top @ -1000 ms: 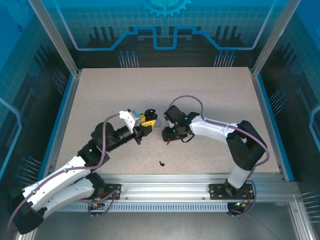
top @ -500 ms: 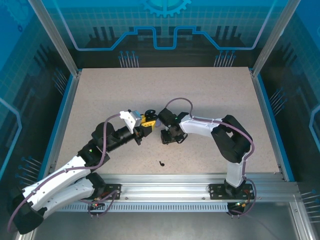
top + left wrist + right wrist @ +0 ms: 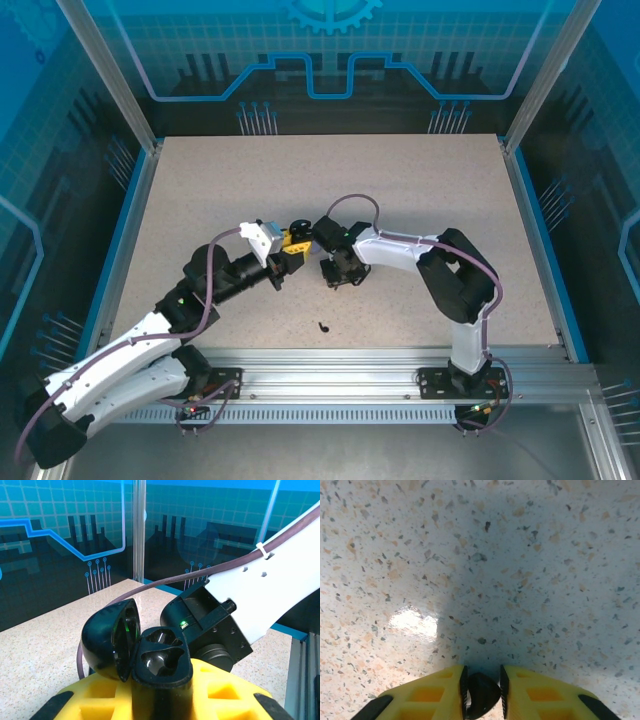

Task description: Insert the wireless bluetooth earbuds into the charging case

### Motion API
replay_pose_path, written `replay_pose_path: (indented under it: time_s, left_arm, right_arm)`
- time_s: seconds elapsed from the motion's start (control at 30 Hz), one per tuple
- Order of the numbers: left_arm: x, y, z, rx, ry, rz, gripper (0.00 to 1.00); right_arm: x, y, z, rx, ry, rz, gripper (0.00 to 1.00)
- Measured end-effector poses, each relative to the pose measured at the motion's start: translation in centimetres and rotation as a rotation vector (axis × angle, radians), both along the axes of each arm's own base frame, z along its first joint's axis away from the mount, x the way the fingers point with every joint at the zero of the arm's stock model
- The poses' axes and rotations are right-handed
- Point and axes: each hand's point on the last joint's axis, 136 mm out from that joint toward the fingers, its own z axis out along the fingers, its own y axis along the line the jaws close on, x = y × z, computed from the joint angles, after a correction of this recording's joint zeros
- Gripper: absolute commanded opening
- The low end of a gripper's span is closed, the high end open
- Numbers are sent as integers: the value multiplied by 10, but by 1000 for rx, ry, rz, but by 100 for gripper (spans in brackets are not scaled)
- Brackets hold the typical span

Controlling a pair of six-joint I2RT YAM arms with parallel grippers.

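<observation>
My left gripper (image 3: pixel 294 241) is shut on a black charging case (image 3: pixel 161 656), held upright off the table. Its lid (image 3: pixel 106 639) hangs open to the left and both moulded wells look empty. In the left wrist view the yellow fingers (image 3: pixel 235 690) clamp the case's lower body. My right gripper (image 3: pixel 336 276) points down at the table just right of the case, and its jaws are part open around a black earbud (image 3: pixel 481 691) that touches the speckled surface. A second black earbud (image 3: pixel 323 326) lies loose on the table nearer the front edge.
The right arm's wrist (image 3: pixel 216 626) and its purple cable (image 3: pixel 165 582) sit close behind the held case. Blue glass walls (image 3: pixel 320 60) and aluminium posts (image 3: pixel 108 75) enclose the table. A metal rail (image 3: pixel 340 380) runs along the front.
The right gripper's jaws have narrowed around the black earbud on the table, and the right arm has folded leftward toward the case. The left arm and the case have stayed put.
</observation>
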Motion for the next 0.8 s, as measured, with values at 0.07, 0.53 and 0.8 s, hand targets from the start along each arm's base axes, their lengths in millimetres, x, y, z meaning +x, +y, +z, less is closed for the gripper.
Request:
replay_pose_path:
  time_s: [0.07,0.53,0.8]
  left_arm:
    - [-1,0,1,0,-4,0,1]
    - [-1,3,-5,16,10,11,1]
    - [0,3,-10,26,21,15,1]
  right_arm:
    - [0,-1,0,-5,0,5,21]
    - [-10,-7,4,12,6,30,22]
    - [-20,-20,2,-49,42,87,36]
